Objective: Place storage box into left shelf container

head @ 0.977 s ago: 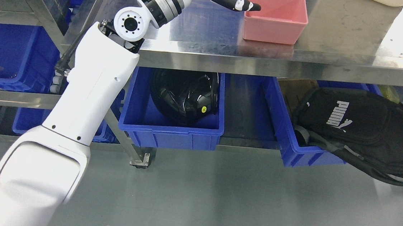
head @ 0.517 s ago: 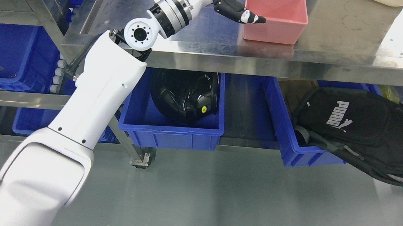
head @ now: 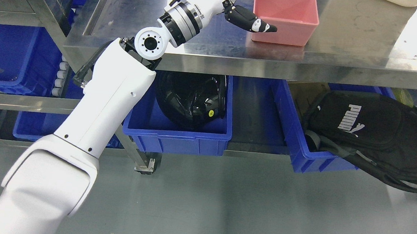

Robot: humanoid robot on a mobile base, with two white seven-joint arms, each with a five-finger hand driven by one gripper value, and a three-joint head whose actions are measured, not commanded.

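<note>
A pink storage box (head: 285, 15) stands empty and upright on the steel table top (head: 349, 35) near its front edge. My left arm rises from the lower left, and my left hand (head: 251, 21) is at the box's front left corner. Part of the hand is cut off by the picture's top edge. Its visible black part with a white tip lies across the box's front wall, low on the left. Whether it touches the wall I cannot tell. At the far left a steel shelf holds a blue container (head: 8, 56). My right arm is out of view.
Under the table a blue bin (head: 177, 133) holds a black helmet (head: 191, 97). To its right another blue bin (head: 296, 138) holds a black backpack (head: 375, 130) that spills over its edge. A shelf post (head: 45, 11) stands left of my arm. Grey floor lies below.
My left arm has swung to the right, and the hand's tip has dropped from the box's left rim to its front wall. The box has not moved.
</note>
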